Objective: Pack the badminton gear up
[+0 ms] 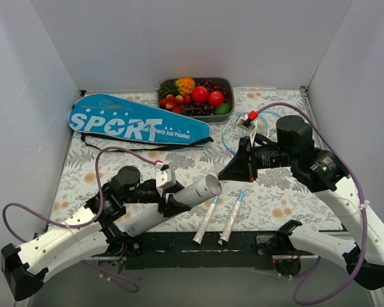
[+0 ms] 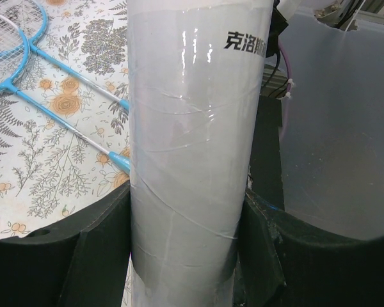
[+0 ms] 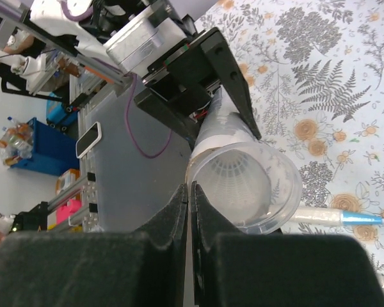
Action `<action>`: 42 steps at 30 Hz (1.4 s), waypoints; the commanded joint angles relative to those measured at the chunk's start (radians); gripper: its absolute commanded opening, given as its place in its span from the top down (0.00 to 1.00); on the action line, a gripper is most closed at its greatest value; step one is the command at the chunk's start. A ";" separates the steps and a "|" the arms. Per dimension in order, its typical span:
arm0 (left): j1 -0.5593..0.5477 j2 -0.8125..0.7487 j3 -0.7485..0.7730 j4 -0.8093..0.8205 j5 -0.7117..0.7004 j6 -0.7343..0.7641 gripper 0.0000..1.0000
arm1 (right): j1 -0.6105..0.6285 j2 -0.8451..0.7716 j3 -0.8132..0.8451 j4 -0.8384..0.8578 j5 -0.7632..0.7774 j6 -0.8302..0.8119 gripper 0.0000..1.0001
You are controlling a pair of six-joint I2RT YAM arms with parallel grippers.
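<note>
My left gripper (image 1: 169,197) is shut on the white shuttlecock tube (image 1: 197,191), holding it tilted above the table's front with its mouth pointing up and right. In the left wrist view both black pads press the tube (image 2: 192,147) on either side. My right gripper (image 1: 225,171) is shut at the tube's mouth; its tips (image 3: 190,188) pinch the clear lid by its rim (image 3: 288,192), and a shuttlecock shows inside. Two light-blue rackets lie under the arms, white handles (image 1: 207,220) (image 1: 232,219) toward the front edge. The blue SPORT bag (image 1: 137,123) lies at the back left.
A grey tray (image 1: 230,82) of colourful fruit stands at the back centre, just right of the bag. White walls close in the floral table on three sides. Purple cables loop beside both arms.
</note>
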 commanded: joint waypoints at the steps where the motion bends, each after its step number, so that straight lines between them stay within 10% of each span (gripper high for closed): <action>1: -0.004 -0.007 0.051 0.020 0.003 0.011 0.91 | 0.069 -0.001 -0.001 0.045 0.055 0.015 0.92; 42: -0.004 -0.038 0.047 0.018 -0.003 0.042 0.91 | 0.305 0.005 -0.132 0.140 0.101 0.099 0.94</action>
